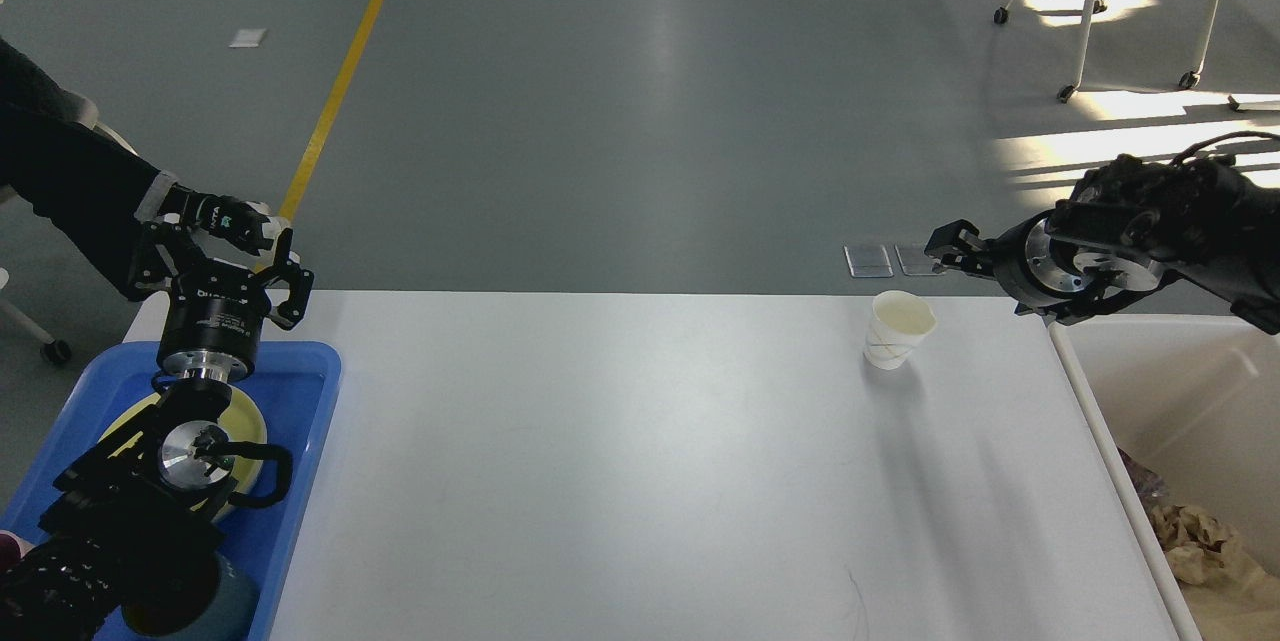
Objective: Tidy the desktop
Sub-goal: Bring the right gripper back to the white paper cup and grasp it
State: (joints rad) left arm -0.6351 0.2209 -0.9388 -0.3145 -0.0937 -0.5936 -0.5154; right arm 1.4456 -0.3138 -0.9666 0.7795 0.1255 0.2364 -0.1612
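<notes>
Your desk fills the lower middle of the view, its far edge running straight across and most of its white surface bare. A paper cup stands upright near that far edge, toward the right. Your right gripper hovers just beyond the edge, above and right of the cup; you cannot tell how its jaws stand. Your left gripper hangs over the blue tray at the desk's left edge, jaws spread. The cream bin borders the right edge.
</notes>
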